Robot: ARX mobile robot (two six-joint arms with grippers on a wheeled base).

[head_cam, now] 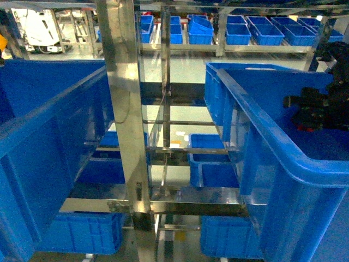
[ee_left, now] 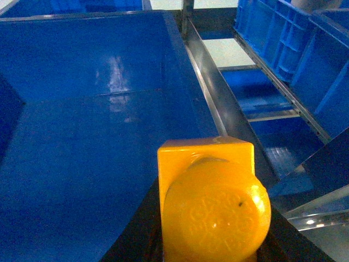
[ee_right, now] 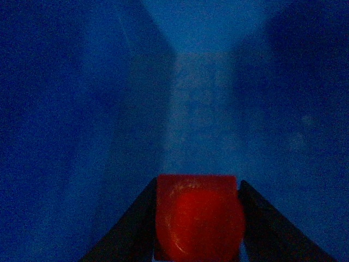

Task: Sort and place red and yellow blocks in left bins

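Observation:
An orange-yellow block fills the bottom of the left wrist view, stud end towards the camera. My left gripper is shut on it, its dark fingers showing on both sides. The block hangs over the inside of a deep blue bin, the big bin on the left in the head view. The red block sits between my right gripper's dark fingers, which are opening. It is deep inside a dim blue crate. My right arm reaches into the crate on the right.
A steel rack upright stands between the two big crates. Smaller blue crates sit on lower shelves and several more line a far rack. A steel rail runs along the left bin's right side, with ribbed crates beyond.

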